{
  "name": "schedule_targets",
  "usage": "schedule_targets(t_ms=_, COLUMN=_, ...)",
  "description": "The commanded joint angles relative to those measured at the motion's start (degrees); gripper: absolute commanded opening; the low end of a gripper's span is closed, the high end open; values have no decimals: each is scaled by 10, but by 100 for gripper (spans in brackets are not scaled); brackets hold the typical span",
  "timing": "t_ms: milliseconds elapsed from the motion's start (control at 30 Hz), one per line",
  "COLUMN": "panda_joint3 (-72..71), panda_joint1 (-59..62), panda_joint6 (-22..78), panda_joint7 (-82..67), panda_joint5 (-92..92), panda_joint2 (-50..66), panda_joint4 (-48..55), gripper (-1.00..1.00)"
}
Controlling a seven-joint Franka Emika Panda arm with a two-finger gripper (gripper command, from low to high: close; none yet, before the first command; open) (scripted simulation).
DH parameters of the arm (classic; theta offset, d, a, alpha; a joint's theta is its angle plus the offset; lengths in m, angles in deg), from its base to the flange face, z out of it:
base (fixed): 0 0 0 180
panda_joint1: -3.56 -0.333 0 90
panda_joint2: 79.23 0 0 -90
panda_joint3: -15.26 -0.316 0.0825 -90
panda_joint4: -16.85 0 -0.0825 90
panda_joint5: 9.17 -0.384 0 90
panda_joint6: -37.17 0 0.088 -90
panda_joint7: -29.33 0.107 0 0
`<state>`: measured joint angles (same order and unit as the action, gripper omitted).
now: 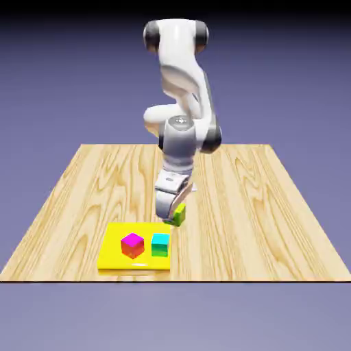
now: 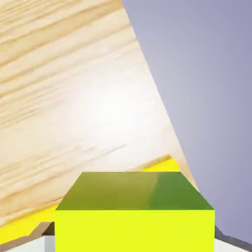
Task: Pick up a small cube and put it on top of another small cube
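Note:
My gripper [image 1: 174,218] is shut on the small cube [image 1: 179,215], a plain lime yellow-green block. It hangs just above the wood beyond the far right corner of a yellow mat [image 1: 111,260]. In the hand view the small cube [image 2: 134,216] fills the bottom between the grey fingertips [image 2: 45,240], which barely show at its sides. The other small cube named in the task is on the yellow mat in the exterior view.
On the yellow mat stand a magenta cube with orange-red sides [image 1: 132,245] and a cyan-and-green cube [image 1: 160,245], side by side. The wooden table [image 1: 260,206] ends close in front of the mat. In the hand view, the table's edge runs diagonally against the violet backdrop.

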<state>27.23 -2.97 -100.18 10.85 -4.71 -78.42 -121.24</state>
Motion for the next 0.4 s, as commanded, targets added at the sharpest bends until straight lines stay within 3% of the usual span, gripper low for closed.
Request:
schedule_targets(t_ms=0, panda_joint3=-1, panda_joint1=-8, panda_joint6=-25, panda_joint7=-3, panda_joint5=-4, panda_joint2=21, panda_joint4=-4, gripper=-100)
schedule_targets(t_ms=133, panda_joint3=-6, panda_joint1=-1, panda_joint6=-106, panda_joint7=-13, panda_joint5=-19, panda_joint2=89, panda_joint4=-18, gripper=-100)
schedule_targets(t_ms=167, panda_joint3=-6, panda_joint1=-1, panda_joint6=-106, panda_joint7=-13, panda_joint5=-19, panda_joint2=89, panda_joint4=-18, gripper=100)
schedule_targets(t_ms=367, panda_joint3=0, panda_joint1=-10, panda_joint6=-1, panda_joint7=1, panda_joint5=1, panda_joint2=0, panda_joint4=0, gripper=100)
